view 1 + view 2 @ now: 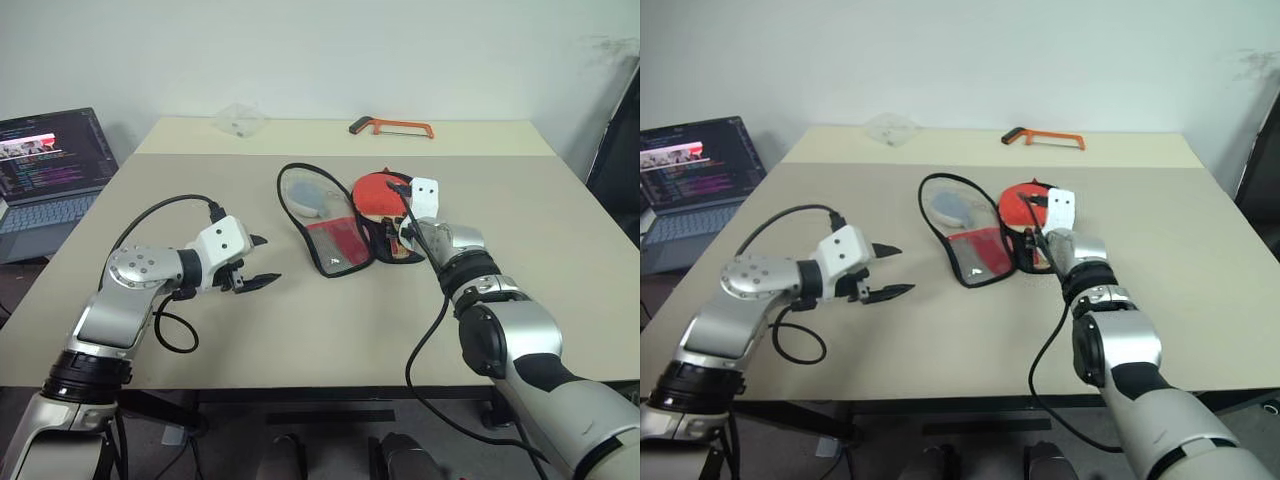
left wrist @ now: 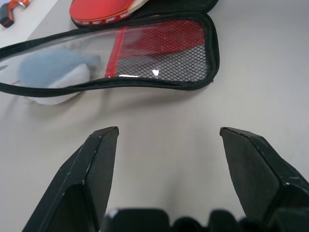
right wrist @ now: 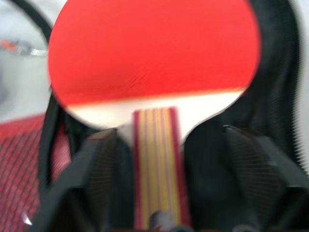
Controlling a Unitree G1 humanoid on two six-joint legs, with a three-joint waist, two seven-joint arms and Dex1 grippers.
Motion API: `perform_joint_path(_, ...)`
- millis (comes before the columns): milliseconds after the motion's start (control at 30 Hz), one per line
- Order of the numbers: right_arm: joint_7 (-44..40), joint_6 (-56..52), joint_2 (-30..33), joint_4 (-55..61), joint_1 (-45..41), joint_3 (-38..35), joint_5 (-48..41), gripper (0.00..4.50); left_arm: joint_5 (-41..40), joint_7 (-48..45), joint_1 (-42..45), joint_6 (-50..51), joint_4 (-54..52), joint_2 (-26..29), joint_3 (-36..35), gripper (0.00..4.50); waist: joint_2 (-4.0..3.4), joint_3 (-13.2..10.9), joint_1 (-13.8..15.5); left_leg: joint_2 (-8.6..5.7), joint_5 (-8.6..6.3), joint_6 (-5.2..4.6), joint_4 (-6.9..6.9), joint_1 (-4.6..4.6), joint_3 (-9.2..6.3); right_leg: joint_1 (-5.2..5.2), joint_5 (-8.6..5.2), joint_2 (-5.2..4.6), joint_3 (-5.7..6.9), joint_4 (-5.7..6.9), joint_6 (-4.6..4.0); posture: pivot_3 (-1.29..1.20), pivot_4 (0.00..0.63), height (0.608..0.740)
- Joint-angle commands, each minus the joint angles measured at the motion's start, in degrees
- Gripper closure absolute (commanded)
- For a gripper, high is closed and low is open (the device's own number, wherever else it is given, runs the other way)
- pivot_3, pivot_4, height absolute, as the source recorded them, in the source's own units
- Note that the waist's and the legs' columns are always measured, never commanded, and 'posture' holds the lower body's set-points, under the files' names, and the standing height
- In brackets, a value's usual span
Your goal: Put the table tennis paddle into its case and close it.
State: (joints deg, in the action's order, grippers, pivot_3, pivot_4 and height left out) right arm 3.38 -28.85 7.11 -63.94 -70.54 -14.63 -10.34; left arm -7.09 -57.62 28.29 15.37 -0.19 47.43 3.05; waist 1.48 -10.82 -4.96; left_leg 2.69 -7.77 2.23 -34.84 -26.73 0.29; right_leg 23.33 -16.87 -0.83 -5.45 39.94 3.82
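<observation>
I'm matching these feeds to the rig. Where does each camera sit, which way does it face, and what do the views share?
Left eye view: on the head, looking forward and down at the table; both arms show.
Right eye view: beside it, same scene.
Left wrist view: on the left wrist, along the open left hand toward the case.
Right wrist view: on the right wrist, along the open right hand, its fingers either side of the table tennis paddle handle.
Shared: all four show paddle and case.
</observation>
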Motion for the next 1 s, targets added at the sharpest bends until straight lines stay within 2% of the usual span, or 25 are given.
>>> perform_joint_path(33, 0.3, 0.6, 2.0, 4.3, -2.4, -0.5, -0.4, 0.04, 0.7, 0.0, 2.7, -1.7, 0.9, -0.3, 0.1, 0.83, 0.0, 0.0, 0.0, 0.0, 0.0, 0.0, 0.0, 0.0, 0.0, 0.0, 0.0, 0.0, 0.01, 0.0, 0.0, 0.0, 0.15, 0.74)
perform_joint_path(133, -3.6, -6.0, 4.0, 15.0, -1.1, 1.6, -1.0, 0.04, 2.3, -0.2, 4.2, -2.6, 3.8, -0.3, 1.2, 0.83, -0.01, 0.0, 0.0, 0.0, 0.0, 0.0, 0.0, 0.0, 0.0, 0.0, 0.0, 0.0, 0.0, 0.0, 0.0, 0.0, 0.15, 0.74)
perform_joint_path(233, -9.9, -19.4, 8.2, 34.4, 3.7, 4.7, -3.2, 0.04, 5.7, 1.0, 6.0, -4.4, 8.9, -0.3, 3.1, 0.83, -0.02, 0.0, 0.2, 0.0, 0.0, 0.0, 0.02, -0.01, -0.01, 0.02, 0.0, 0.01, 0.01, 0.0, 0.0, 0.0, 0.15, 0.74)
perform_joint_path(367, -23.1, -33.2, 18.5, 57.0, 13.6, 9.0, -10.3, 0.04, 7.1, 2.6, 9.4, -4.2, 13.3, -4.0, 4.8, 0.83, 0.01, 0.0, 1.5, 0.0, -0.01, 0.0, 0.07, -0.05, -0.11, -0.02, -0.04, 0.0, 0.16, -0.07, -0.06, 0.0, 0.15, 0.74)
perform_joint_path(467, -36.3, -35.0, 27.5, 69.9, 22.7, 9.9, -17.6, 0.04, 8.6, 3.3, 11.4, -6.0, 17.1, -5.6, 5.6, 0.83, 0.02, 0.0, 2.0, -0.01, -0.01, 0.0, 0.05, -0.06, -0.1, -0.04, -0.05, -0.01, 0.17, -0.09, -0.06, 0.0, 0.15, 0.74)
perform_joint_path(600, -50.0, -25.9, 34.8, 80.5, 31.9, 10.9, -21.4, 0.04, 12.1, 5.0, 14.4, -9.3, 23.4, -7.7, 7.8, 0.83, 0.01, 0.0, 1.7, -0.02, -0.01, 0.0, -0.01, -0.04, -0.08, -0.04, -0.05, 0.01, 0.12, -0.07, -0.05, 0.0, 0.15, 0.74)
perform_joint_path(733, -51.7, -23.2, 35.3, 81.9, 32.9, 13.4, -20.5, 0.0, 16.4, 7.2, 17.4, -11.2, 29.2, -10.1, 10.6, 1.74, 0.02, 0.0, 1.3, 0.01, 0.0, -0.01, -0.11, 0.1, -0.08, -0.12, -0.05, 0.09, -0.01, -0.05, 0.16, 0.0, 0.15, 0.74)
perform_joint_path(967, -50.3, -20.8, 33.1, 82.0, 32.9, 16.2, -19.0, 0.0, 23.6, 16.8, 23.4, -13.0, 39.8, -18.0, 14.8, 4.37, 0.03, 0.0, 2.0, 0.0, 0.03, -0.02, -0.15, 0.08, -0.08, -0.14, 0.06, 0.11, -0.07, -0.09, 0.13, 0.0, 0.15, 0.74)
perform_joint_path(1000, -50.2, -20.7, 33.0, 82.0, 32.9, 16.4, -18.9, 0.0, 24.1, 17.7, 24.0, -13.3, 40.7, -19.3, 15.2, 4.47, 0.03, 0.0, 2.1, 0.0, 0.03, -0.02, -0.15, 0.02, -0.1, -0.12, 0.11, 0.11, -0.05, -0.12, 0.04, 0.0, 0.15, 0.74)
